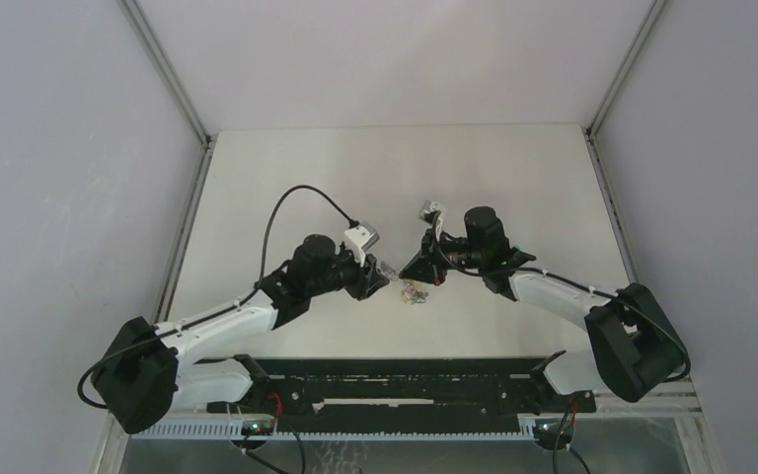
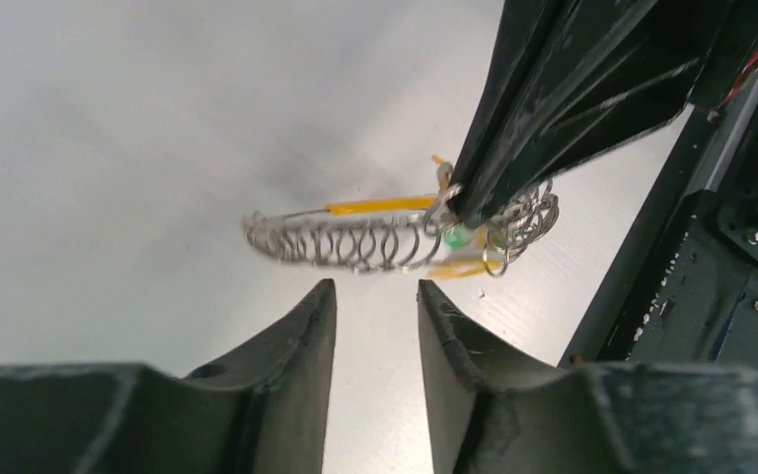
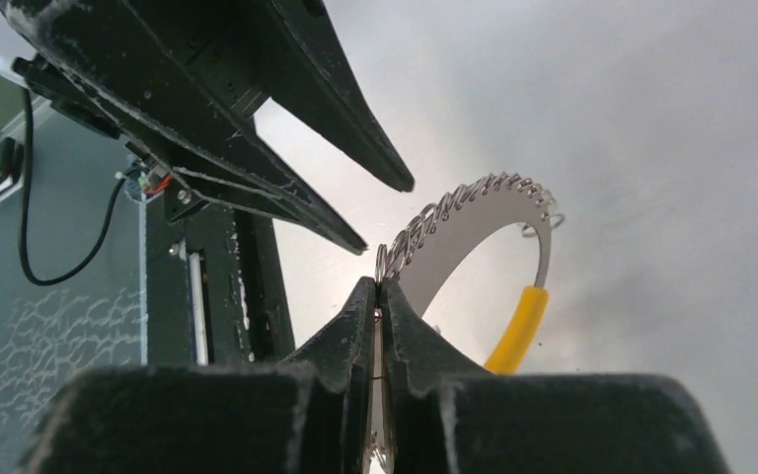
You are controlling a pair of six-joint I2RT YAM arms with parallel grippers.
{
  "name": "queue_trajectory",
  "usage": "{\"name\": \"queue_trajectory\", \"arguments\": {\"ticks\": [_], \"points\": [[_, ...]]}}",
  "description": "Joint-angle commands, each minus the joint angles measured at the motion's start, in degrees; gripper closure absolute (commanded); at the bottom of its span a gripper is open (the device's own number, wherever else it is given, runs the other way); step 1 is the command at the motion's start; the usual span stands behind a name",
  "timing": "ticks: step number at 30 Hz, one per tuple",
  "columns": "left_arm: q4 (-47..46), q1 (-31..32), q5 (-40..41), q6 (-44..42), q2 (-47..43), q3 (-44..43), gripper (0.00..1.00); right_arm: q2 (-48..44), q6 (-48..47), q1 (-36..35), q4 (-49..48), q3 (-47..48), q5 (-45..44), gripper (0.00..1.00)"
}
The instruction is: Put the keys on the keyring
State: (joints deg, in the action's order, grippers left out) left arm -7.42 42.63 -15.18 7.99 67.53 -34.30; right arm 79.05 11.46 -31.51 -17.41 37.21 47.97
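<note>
Flat white table point(image 1: 395, 168), grey walls on three sides. Black rail along the near edge.

Left arm point(image 1: 217, 321), white and black, reaches in from the near-left corner. Right arm point(image 1: 563, 291), same build, reaches in from the near-right. Wrists nearly meet at mid-table.

Black two-finger left gripper point(image 2: 375, 291): jaws parted by a narrow gap, nothing between them. Tips point at the ring from just beside it, not touching. From the right wrist camera the left gripper point(image 3: 387, 217) shows as two dark wedges just above the ring's coiled end.

Black two-finger right gripper point(image 3: 377, 286): fingers pressed together, pinching the wire at one end of the ring. From the left wrist camera its tip point(image 2: 464, 202) comes down onto the ring's right part.

Thin silvery coiled-wire keyring point(image 2: 355, 242), an open loop, sits between the two grippers near the table's middle, toward the near side point(image 1: 415, 292). It is clear of the tabletop. From the right wrist the keyring point(image 3: 474, 193) arcs up and away from the pinch.

Curved yellow-orange band point(image 3: 518, 331) sleeves one stretch of the loop.

Tiny green-headed key point(image 2: 451, 237) lies among the coils, right under the right gripper's tip; too small to tell whether it is threaded on.
</note>
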Motion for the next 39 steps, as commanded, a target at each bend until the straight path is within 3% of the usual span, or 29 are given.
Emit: {"name": "queue_trajectory", "arguments": {"ticks": [1, 8, 19, 30, 34, 39], "points": [[-10.90, -1.66, -1.15, 5.11, -4.46, 5.59, 0.55, -4.20, -8.61, -0.89, 10.54, 5.39, -4.23, 1.00], [-29.67, -4.09, -8.42, 7.41, -10.94, 15.57, 0.41, -7.43, -17.57, -1.81, 22.93, 10.54, -7.77, 1.00], [-36.20, -4.12, -13.12, 4.34, -7.31, 14.03, 0.40, -3.94, -27.05, -8.04, 43.04, 23.42, -20.90, 1.00], [-43.82, -4.97, -19.05, 0.54, -2.31, 14.37, 0.48, -3.89, -33.18, -11.05, 50.74, 28.34, -22.50, 1.00], [-45.11, -5.45, -21.02, 0.11, -0.70, 13.96, 0.45, -2.95, -37.57, -12.17, 54.62, 30.74, -22.61, 1.00], [-47.76, -5.45, -22.96, 2.11, 2.33, 13.55, 0.39, 0.59, -36.29, -12.35, 60.02, 37.82, -22.21, 1.00]]}}
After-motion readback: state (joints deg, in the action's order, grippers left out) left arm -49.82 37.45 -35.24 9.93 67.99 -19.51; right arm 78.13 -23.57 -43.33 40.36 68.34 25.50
